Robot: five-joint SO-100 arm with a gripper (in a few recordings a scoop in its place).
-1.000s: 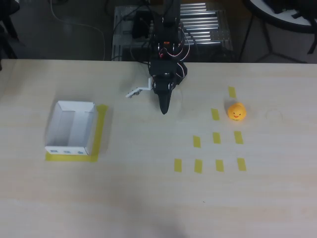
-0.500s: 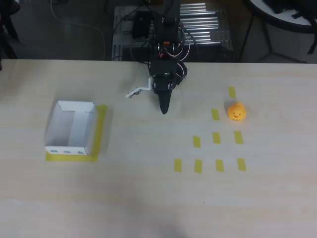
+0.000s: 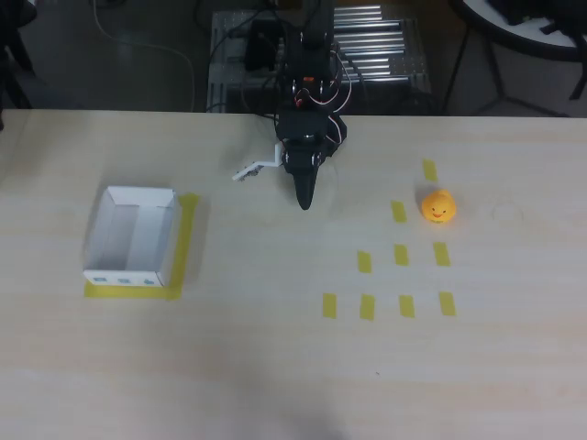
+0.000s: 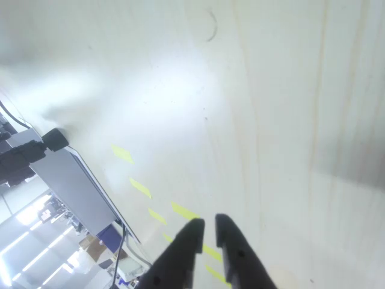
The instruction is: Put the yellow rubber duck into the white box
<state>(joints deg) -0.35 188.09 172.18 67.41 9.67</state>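
The yellow rubber duck (image 3: 438, 206) sits on the table at the right, among yellow tape marks. The white box (image 3: 131, 236) stands at the left on a yellow tape outline, with small bluish marks on its near outer wall. My gripper (image 3: 304, 203) points down the picture from the black arm at the table's far edge, between the two, well apart from both. In the wrist view the gripper (image 4: 207, 226) has its two dark fingers almost touching, with nothing between them.
Several yellow tape rectangles (image 3: 402, 255) lie in rows below and left of the duck. A small white part (image 3: 246, 170) juts out left of the arm. A metal rack and cables (image 3: 367, 50) stand behind the table.
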